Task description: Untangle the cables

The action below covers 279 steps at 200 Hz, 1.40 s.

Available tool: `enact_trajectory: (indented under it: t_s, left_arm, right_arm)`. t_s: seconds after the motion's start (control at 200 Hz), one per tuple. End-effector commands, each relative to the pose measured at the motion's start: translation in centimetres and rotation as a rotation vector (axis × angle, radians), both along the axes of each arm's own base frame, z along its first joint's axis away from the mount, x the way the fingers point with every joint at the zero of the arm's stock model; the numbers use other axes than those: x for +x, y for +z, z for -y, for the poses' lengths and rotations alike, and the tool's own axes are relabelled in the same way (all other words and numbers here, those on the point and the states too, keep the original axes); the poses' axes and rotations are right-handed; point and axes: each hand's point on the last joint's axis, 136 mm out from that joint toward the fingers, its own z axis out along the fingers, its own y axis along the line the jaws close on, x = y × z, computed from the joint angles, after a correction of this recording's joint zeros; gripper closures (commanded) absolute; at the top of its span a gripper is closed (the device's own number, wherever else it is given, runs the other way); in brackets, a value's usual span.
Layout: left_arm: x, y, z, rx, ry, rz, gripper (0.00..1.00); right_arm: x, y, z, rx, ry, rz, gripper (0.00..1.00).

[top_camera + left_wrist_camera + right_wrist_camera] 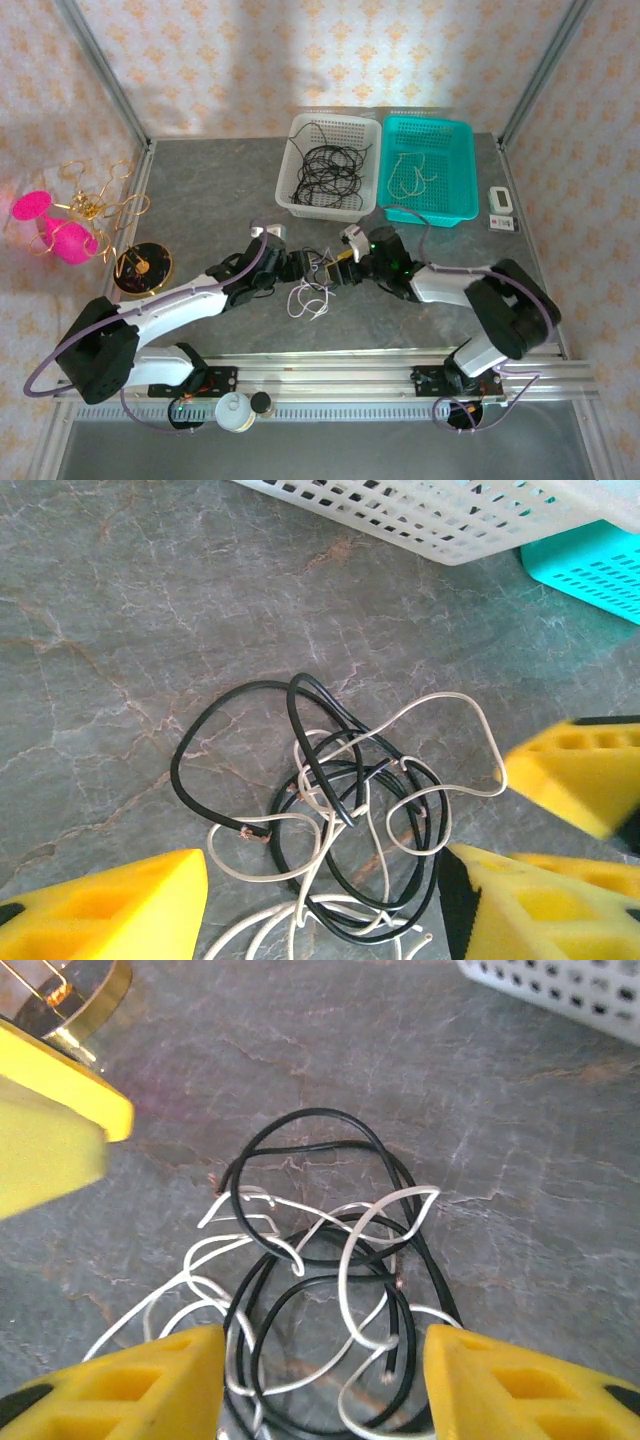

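Observation:
The cables [316, 272] form a small black-and-white tangle on the grey table, with white loops [310, 300] trailing toward the near edge. My left gripper [298, 266] and right gripper [345, 268] face each other across it. In the left wrist view the tangle [350, 810] lies on the table between the yellow fingers [110, 910] of the left gripper [322, 868], whose jaws stand apart. The right wrist view shows the same tangle [320, 1290] between the spread jaws of the right gripper [325, 1345]. Bare copper ends show on some cords.
A white basket [290, 185] at the back holds black cables [328, 168]; the teal basket [462, 170] beside it holds a white cable [412, 172]. A gold wire ornament [95, 205] and its round base [143, 265] stand at the left. A small white device [501, 208] lies right.

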Motion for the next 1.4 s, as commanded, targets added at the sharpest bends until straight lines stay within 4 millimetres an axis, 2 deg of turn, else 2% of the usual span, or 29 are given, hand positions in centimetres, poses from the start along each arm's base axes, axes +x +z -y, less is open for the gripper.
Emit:
enact_trajectory:
  t_s: [0.0, 0.065, 0.185, 0.325, 0.511, 0.626, 0.791, 0.936, 1.191, 1.286, 1.391]
  left_arm:
    - [0.5, 1.1, 0.2, -0.042, 0.019, 0.025, 0.36]
    - [0.7, 1.3, 0.0, -0.038, 0.029, 0.037, 0.36]
    - [1.1, 2.1, 0.0, -0.027, 0.030, 0.057, 0.36]
    - [1.1, 3.1, -0.3, -0.033, 0.035, 0.096, 0.36]
    - [1.0, 5.1, -0.2, -0.032, -0.024, 0.184, 0.34]
    - [0.7, 7.1, -0.1, -0.065, -0.080, 0.262, 0.31]
    - [-0.6, 10.5, -0.2, -0.137, -0.157, 0.390, 0.29]
    - [-1.5, 11.8, 0.0, -0.127, -0.232, 0.503, 0.24]
    - [-1.5, 12.8, 3.4, -0.185, -0.412, 0.649, 0.22]
    - [-1.8, 13.8, 4.5, -0.199, -0.485, 0.714, 0.18]
    - [-2.7, 14.5, 5.9, -0.234, -0.589, 0.783, 0.17]
  right_arm:
    - [1.7, 1.6, -1.7, 0.054, 0.044, 0.112, 0.51]
    - [2.3, 1.4, -1.8, 0.041, 0.028, 0.109, 0.59]
    - [2.9, 2.2, -1.7, 0.026, 0.000, 0.092, 0.87]
    - [2.3, 4.8, -1.3, 0.048, -0.019, 0.071, 0.99]
    - [0.9, 9.1, -0.6, 0.062, -0.033, 0.016, 1.00]
    - [0.3, 12.6, 0.0, 0.061, -0.050, 0.004, 1.00]
    - [0.8, 18.6, 1.2, 0.122, -0.170, -0.004, 1.00]
    - [0.5, 23.2, 0.8, 0.220, -0.193, -0.084, 1.00]
    - [-1.3, 27.1, -0.2, 0.349, -0.174, -0.276, 1.00]
    - [-2.7, 28.1, -0.4, 0.385, -0.124, -0.315, 1.00]
    - [-3.7, 28.3, -0.3, 0.398, -0.095, -0.331, 1.00]
